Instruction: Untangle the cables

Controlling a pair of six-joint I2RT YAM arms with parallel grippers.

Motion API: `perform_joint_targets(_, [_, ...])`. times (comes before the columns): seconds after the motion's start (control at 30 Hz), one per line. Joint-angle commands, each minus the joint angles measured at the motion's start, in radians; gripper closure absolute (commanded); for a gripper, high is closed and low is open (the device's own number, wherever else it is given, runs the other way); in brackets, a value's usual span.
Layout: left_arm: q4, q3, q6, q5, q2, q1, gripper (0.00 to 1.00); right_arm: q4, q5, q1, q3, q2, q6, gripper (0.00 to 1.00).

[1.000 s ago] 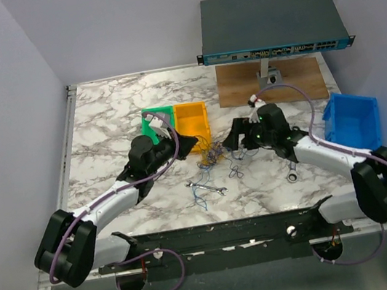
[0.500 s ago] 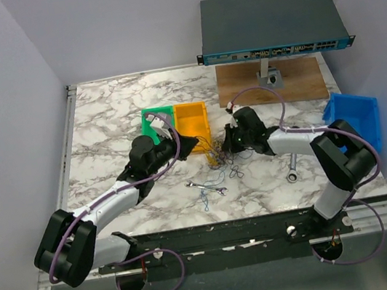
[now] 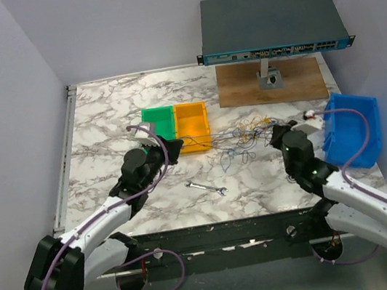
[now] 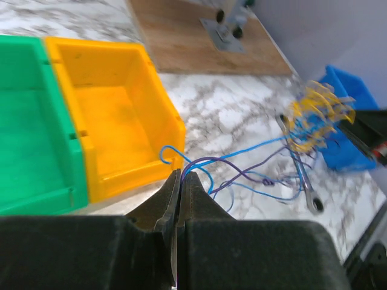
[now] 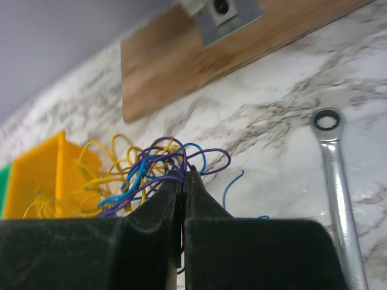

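Held the cables (image 3: 249, 131) stretched above the marble table (image 3: 102, 123), just right of the orange bin (image 3: 192, 124). Pinched blue and purple strands in the left gripper (image 4: 180, 176), with jaws pressed together on them. Clamped a tangle of yellow, blue and purple loops in the right gripper (image 5: 182, 176), with jaws likewise closed on it.

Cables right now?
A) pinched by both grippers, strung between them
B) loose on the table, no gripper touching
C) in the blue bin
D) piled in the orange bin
A: the left gripper and the right gripper are each shut on strands of the cables, which span the gap between them.
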State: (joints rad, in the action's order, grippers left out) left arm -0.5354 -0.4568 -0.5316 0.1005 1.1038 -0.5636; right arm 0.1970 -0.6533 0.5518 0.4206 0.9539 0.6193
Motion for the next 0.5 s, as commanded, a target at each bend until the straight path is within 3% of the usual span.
perform_joint_targets(0.0, [0.001,0.1,-0.069,-0.362,-0.143,0.027,1.0,-0.056,-0.428,-0.004,-0.121,-0.23,0.186,0.99])
perform_joint_targets(0.1, [0.006,0.152,-0.11,-0.488,-0.217,0.034,1.0,-0.137,-0.491,-0.004,-0.167,-0.372,0.269,0.99])
perform_joint_targets(0.23, [-0.01,0.167,-0.088,-0.463,-0.262,0.034,1.0,-0.134,-0.499,-0.004,-0.212,-0.498,0.265,0.99])
perform_joint_targets(0.33, [0.076,0.151,-0.136,-0.535,-0.277,0.034,1.0,-0.166,-0.563,-0.004,-0.213,-0.504,0.299,0.99])
perform_joint_targets(0.47, [0.018,0.148,-0.058,-0.37,-0.292,0.033,1.0,-0.253,-0.567,-0.004,-0.174,-0.45,0.391,0.99])
